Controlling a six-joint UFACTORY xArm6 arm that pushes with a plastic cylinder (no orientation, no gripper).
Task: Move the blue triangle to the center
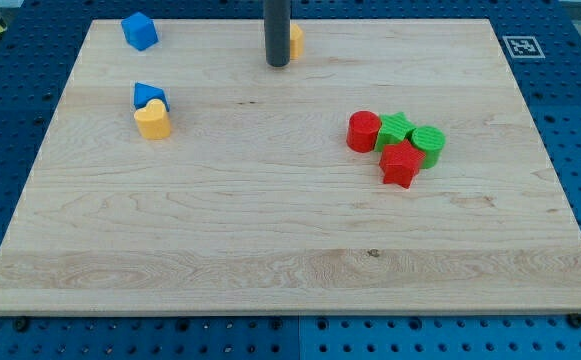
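Note:
The blue triangle (149, 96) lies at the left of the wooden board (290, 250), touching a yellow heart-shaped block (153, 121) just below it. My tip (277, 63) is near the top middle of the board, well to the right of the blue triangle. A yellow block (296, 40) is partly hidden behind the rod, on its right side.
A blue cube-like block (139, 31) sits at the top left. At the right, a cluster holds a red cylinder (363, 131), a green star-shaped block (395, 130), a green cylinder (428, 145) and a red block (401, 165).

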